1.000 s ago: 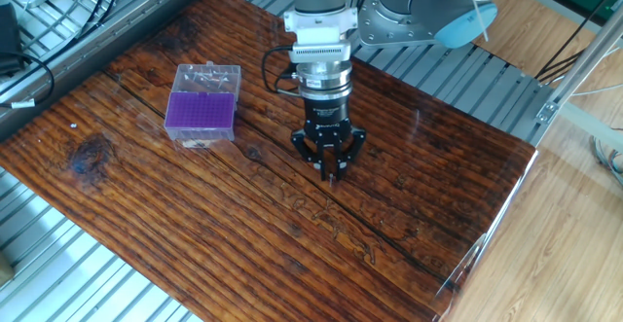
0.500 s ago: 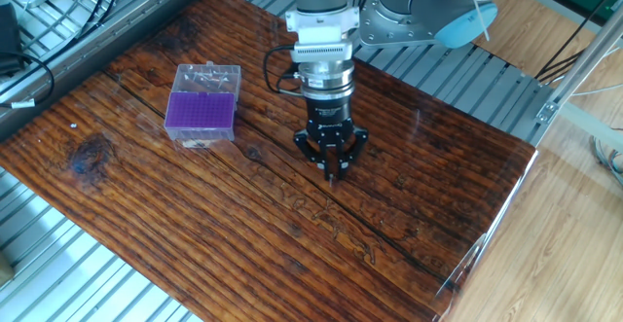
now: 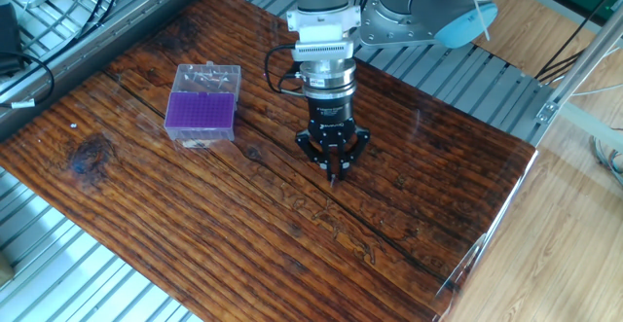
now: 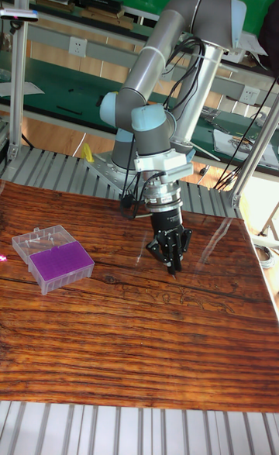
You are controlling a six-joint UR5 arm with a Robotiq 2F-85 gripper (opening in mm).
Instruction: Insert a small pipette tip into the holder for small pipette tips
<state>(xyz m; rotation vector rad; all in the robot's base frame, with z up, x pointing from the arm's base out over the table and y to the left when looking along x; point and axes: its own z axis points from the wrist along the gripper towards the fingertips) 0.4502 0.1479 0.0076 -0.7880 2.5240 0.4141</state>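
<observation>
In the fixed view the gripper [image 3: 333, 172] slants down over the bare wooden table [image 3: 292, 254], its fingers drawn together to a point. A thin sliver pokes out below them, most likely the tip [image 3: 334, 178] (too small to be sure). The holder [image 3: 202, 106] sits well apart toward the table's far corner, its purple grid facing up and its clear lid folded back behind it.

In the tall fixed view the gripper [image 4: 173, 263] hangs just above the table [image 4: 139, 346], fingers pinched together on a fine pale point that reads as the tip [image 4: 175, 272]. The holder [image 4: 60, 263] sits near the table's other edge, well apart from the arm.

My judgement is that the step in hand is gripping the tip. The next move calls for travelling across to the holder, keeping the tip upright, then lining it up over one tiny hole (little margin there) before lowering.
</observation>
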